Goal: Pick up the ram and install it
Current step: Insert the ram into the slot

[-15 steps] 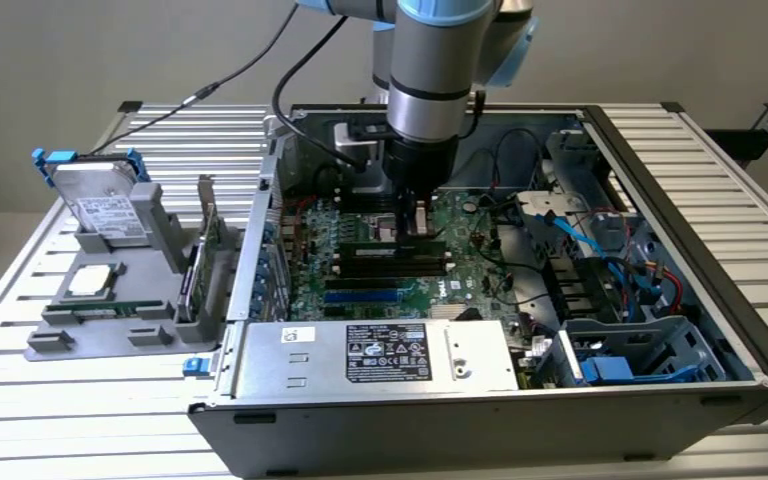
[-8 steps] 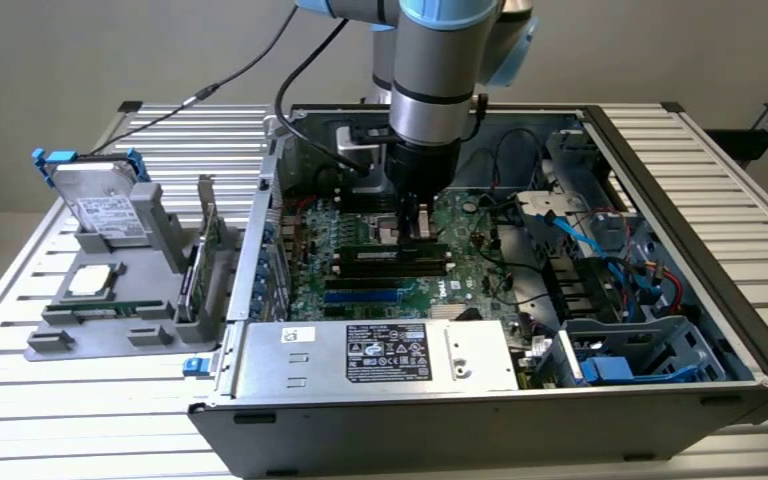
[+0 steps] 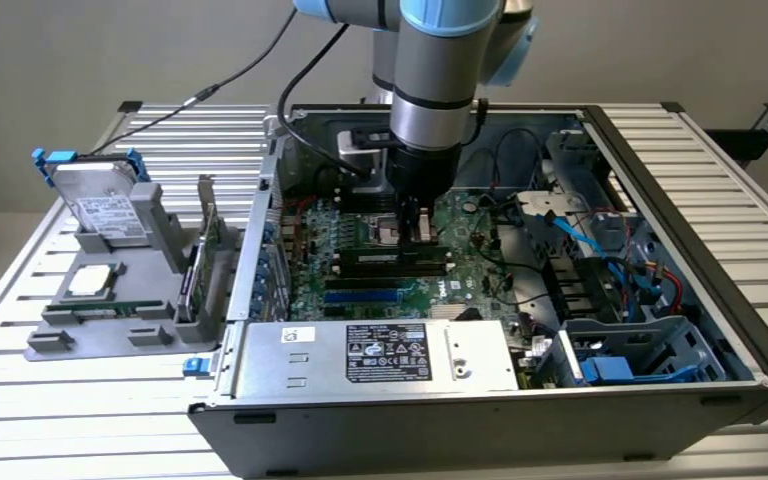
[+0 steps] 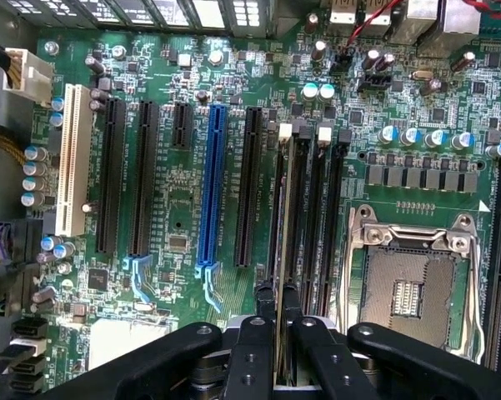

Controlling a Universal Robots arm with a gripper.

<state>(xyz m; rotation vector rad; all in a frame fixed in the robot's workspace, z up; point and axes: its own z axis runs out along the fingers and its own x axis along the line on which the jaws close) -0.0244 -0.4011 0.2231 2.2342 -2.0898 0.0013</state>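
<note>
The hand (image 3: 418,225) is pinched nearly shut on the long, flat green circuit-board ram stick (image 4: 281,275). It holds the stick on edge at the black memory slots (image 4: 321,217), mid-frame in the exterior view, inside the open grey computer case (image 3: 491,430). Insertion appears to be the step in hand. It calls for the stick's edge to be square in one slot and pressed straight.

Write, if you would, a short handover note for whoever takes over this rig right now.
Gripper: jaws shut on the ram, low inside the open computer case.
Ram: held edge-on, lined up along the memory slots beside the empty processor socket.
Done: ram picked up and brought to the slots.
Left: ram not released; whether it is fully seated cannot be told.
</note>
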